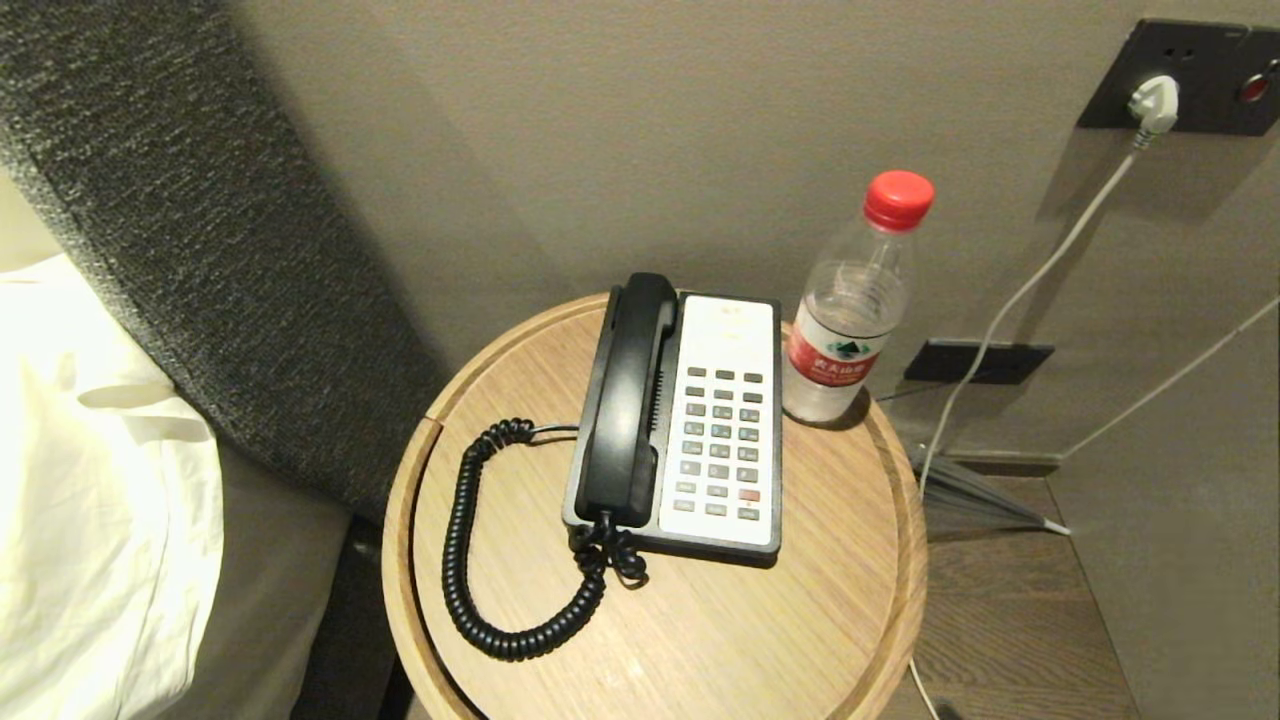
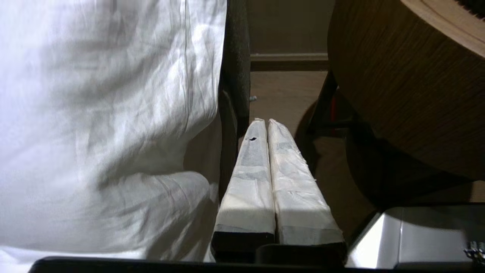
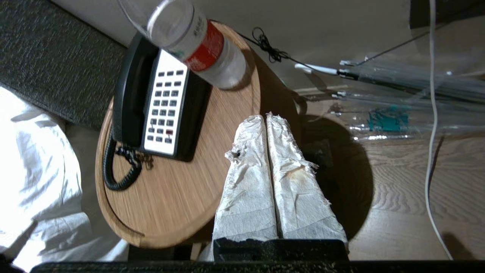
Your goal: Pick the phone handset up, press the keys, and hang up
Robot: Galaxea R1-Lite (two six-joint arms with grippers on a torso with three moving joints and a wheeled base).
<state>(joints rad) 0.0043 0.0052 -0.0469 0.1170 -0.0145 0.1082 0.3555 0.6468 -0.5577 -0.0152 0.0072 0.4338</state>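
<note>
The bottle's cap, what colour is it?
Red. The bottle's cap shows best in the head view.

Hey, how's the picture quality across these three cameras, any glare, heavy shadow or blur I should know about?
Head view: even light, sharp, the water bottle casting a soft shadow on the wall. Left wrist view: dim, the white bedsheet bright, the round table in deep shadow. Right wrist view: the sheet blown out white, the bottle stretched by the lens, the phone slightly soft.
</note>
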